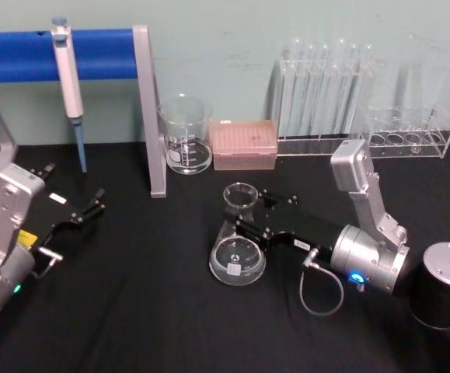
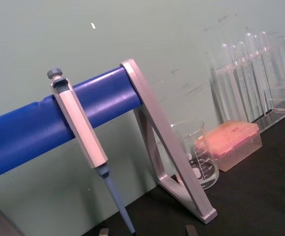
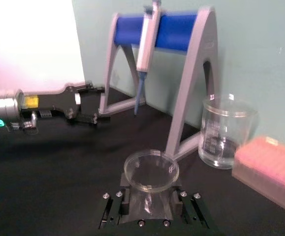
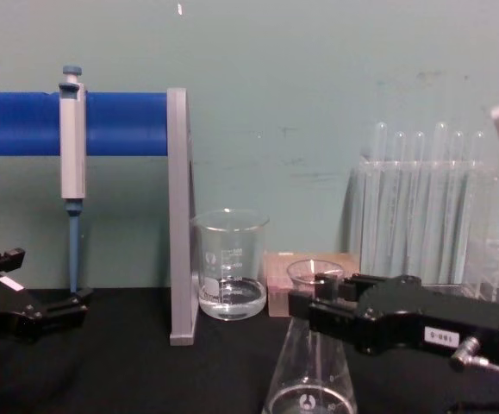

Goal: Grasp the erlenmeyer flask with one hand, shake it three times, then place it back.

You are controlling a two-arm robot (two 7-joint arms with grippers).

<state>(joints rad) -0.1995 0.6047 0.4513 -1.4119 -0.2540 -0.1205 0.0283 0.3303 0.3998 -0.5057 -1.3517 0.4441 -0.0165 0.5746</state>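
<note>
At the flask's [image 1: 238, 250] neck the right gripper [image 1: 249, 217] is opening — smooth glass, so hard shaking could slip it; left gripper [image 1: 92, 206] parked wide — idle.

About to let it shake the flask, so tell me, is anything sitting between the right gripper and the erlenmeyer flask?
Nothing visible. The right gripper is already at the erlenmeyer flask, its jaws on either side of the neck just under the rim. The beaker and the pink tip box stand farther back, clear of it.
</note>
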